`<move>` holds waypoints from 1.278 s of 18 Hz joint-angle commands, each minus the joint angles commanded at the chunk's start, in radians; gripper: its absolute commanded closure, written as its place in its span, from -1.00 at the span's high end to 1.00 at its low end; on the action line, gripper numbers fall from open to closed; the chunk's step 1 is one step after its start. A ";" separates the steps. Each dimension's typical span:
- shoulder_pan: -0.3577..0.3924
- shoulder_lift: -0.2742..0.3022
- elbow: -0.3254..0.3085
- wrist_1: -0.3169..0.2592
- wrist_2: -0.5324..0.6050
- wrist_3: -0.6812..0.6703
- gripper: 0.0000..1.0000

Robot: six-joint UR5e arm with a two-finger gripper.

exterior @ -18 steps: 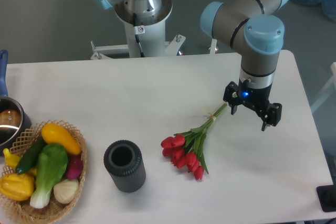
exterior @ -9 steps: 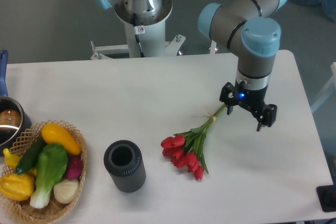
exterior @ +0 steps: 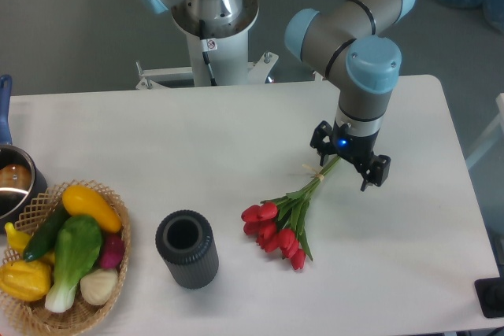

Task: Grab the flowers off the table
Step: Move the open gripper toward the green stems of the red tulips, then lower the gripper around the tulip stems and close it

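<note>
The flowers (exterior: 285, 216), a bunch of red tulips with green stems, lie flat on the white table (exterior: 236, 139). Their red heads point to the lower left and the tied stem ends point up and right. My gripper (exterior: 344, 165) hangs just above the stem ends, open, with one finger on each side of them. Nothing is held between the fingers.
A dark ribbed vase (exterior: 186, 249) stands upright left of the tulip heads. A wicker basket (exterior: 35, 210) of vegetables sits at the front left corner, with a metal pot (exterior: 14, 182) behind it. A second robot base (exterior: 213, 21) stands behind the table.
My gripper has moved left, from right of the stem ends to directly over them. The flowers, vase and basket have stayed where they were.
</note>
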 joint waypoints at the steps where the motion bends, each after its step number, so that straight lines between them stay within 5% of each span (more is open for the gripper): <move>1: -0.002 -0.002 0.000 0.002 -0.003 -0.002 1.00; 21: -0.166 -0.149 0.012 0.032 -0.005 -0.160 1.00; 22: -0.166 -0.149 0.017 0.032 -0.006 -0.156 0.96; 23: -0.166 -0.144 0.023 0.032 -0.006 -0.155 0.52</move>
